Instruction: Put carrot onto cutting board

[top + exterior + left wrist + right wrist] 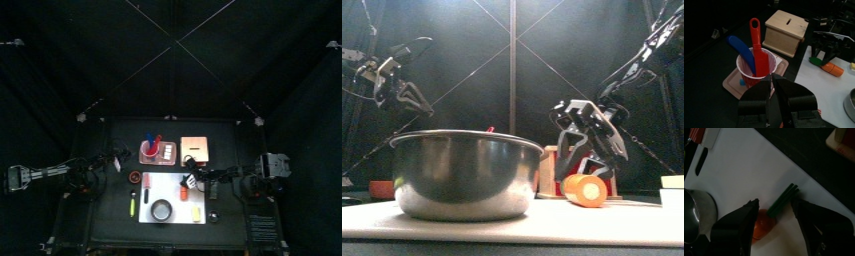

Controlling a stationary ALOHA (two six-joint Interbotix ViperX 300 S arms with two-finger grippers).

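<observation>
My right gripper [774, 208] hangs wide open straddling the carrot [762, 225], which lies lengthwise between my jaws on the cutting board [744, 173].

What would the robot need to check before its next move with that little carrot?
1. Carrot lies on the white cutting board: ok.
2. Right hand open, jaws apart on either side of the carrot: ok.
3. Carrot fully let go, touching neither jaw: cannot tell.
4. Metal pot on the board stands apart from the carrot: ok.
5. Left hand off to the side near the cup of utensils, out of the way: ok.
</observation>
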